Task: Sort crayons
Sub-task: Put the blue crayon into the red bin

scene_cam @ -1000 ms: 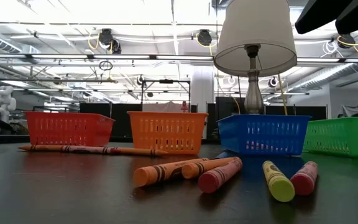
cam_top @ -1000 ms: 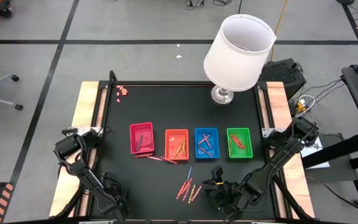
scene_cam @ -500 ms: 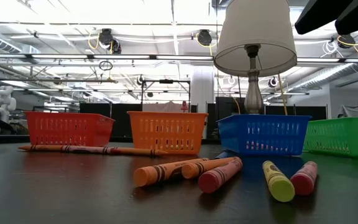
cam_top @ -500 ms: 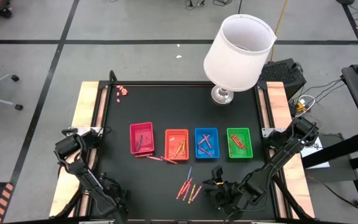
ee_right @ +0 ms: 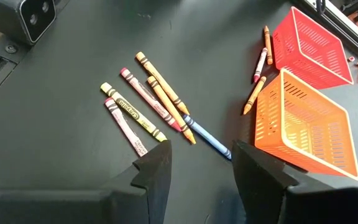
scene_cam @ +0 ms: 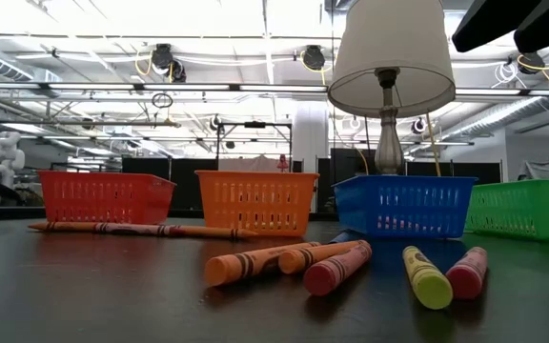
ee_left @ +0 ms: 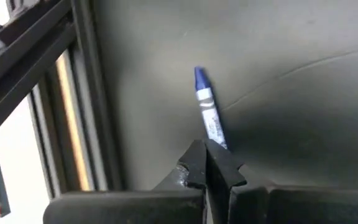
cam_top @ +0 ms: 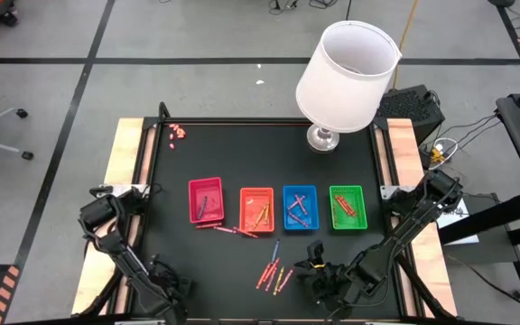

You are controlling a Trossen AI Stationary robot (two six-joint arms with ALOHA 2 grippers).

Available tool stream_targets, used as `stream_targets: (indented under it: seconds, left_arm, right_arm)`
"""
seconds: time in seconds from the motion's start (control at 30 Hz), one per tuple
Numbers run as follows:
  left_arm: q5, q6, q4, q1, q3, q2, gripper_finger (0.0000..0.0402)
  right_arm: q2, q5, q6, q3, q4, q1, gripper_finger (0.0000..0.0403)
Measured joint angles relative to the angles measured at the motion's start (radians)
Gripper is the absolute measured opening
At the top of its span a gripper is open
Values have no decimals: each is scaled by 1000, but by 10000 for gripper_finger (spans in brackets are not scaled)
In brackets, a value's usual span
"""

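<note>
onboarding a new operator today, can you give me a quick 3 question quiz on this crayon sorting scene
1. True or false: the left gripper is shut on a blue crayon.
2. Seen from above, which basket sits nearest the lamp: A) red basket, B) orange basket, C) green basket?
3. Fill in: the right gripper hovers open over loose crayons lying on the black ____.

Key
1. False; the wrist view shows the crayon lying just beyond the closed fingers.
2. C.
3. Table.
</note>
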Motion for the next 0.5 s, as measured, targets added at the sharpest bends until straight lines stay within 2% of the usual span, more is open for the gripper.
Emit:
stream_targets:
  seconds: [0.1, 0.33, 0.5]
  left_arm:
    - [-35, 21, 13, 7, 2, 0, 23]
    - [-43, 9, -2, 9, 29, 0, 130]
    - [-121, 18, 48, 21, 17, 0, 185]
  right_arm:
    - [0, 0, 0, 0, 0, 0, 150]
    - [0, 0, 0, 0, 0, 0, 150]
    - [0, 0, -2, 0, 0, 0, 150]
